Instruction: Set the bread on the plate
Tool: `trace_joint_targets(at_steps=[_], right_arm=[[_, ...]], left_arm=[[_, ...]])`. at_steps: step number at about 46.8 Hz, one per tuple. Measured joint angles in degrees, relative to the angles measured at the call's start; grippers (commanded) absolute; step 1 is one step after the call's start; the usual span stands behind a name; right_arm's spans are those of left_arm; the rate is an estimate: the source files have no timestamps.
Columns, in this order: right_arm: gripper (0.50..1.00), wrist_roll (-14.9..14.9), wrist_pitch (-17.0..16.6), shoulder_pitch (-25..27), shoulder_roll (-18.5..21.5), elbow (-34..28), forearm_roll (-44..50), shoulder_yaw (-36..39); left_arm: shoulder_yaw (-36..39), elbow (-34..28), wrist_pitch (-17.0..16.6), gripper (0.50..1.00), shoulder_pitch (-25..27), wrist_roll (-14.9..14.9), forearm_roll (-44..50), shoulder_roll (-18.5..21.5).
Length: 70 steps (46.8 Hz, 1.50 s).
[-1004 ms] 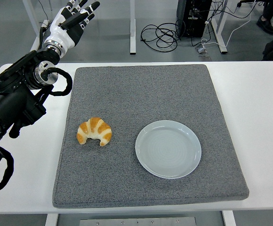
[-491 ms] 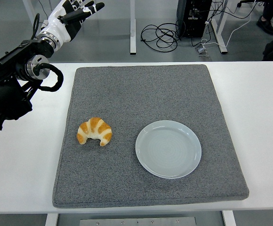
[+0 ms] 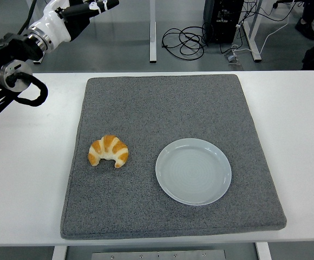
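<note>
Well below the left robot hand [image 3: 81,11], which is open and holding nothing, a golden-brown curved croissant [image 3: 108,151] is lying beside the round pale-blue plate [image 3: 193,171].

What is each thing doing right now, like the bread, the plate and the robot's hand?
croissant: lying on the grey mat, not on the plate
plate: empty, right of the croissant
grey mat: flat on the table
left hand: raised at the top left, holding nothing

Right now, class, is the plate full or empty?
Empty. The plate shows only its bare pale surface; the bread lies apart on the grey mat, to its left.
</note>
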<state>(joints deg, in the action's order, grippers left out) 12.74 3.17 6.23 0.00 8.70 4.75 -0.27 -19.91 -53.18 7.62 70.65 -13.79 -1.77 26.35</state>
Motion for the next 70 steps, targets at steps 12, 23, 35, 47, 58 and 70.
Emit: trace_joint_targets(at_steps=[12, 23, 35, 47, 58, 70], right_arm=[[1.0, 0.0, 0.0, 0.0, 0.0, 0.0, 0.0, 0.0], [1.0, 0.0, 0.0, 0.0, 0.0, 0.0, 0.0, 0.0], [1.0, 0.0, 0.0, 0.0, 0.0, 0.0, 0.0, 0.0], [1.0, 0.0, 0.0, 0.0, 0.0, 0.0, 0.0, 0.0], [1.0, 0.0, 0.0, 0.0, 0.0, 0.0, 0.0, 0.0], [1.0, 0.0, 0.0, 0.0, 0.0, 0.0, 0.0, 0.0]], left_arm=[[0.3, -16.2, -0.7, 0.975, -3.4, -0.1, -15.2, 9.1], [2.1, -21.8, -2.0, 0.971, -4.7, 0.1, -32.1, 14.5], [5.5, -29.9, -2.7, 0.975, -5.5, -0.1, -47.3, 18.8], [10.6, -29.9, -7.1, 0.974, -7.0, 0.8, -59.0, 17.5], [16.0, -29.3, -10.7, 0.968, -7.3, 2.1, -66.2, 17.3], [16.2, -29.2, -10.8, 0.971, -9.8, 2.5, -66.4, 17.2]])
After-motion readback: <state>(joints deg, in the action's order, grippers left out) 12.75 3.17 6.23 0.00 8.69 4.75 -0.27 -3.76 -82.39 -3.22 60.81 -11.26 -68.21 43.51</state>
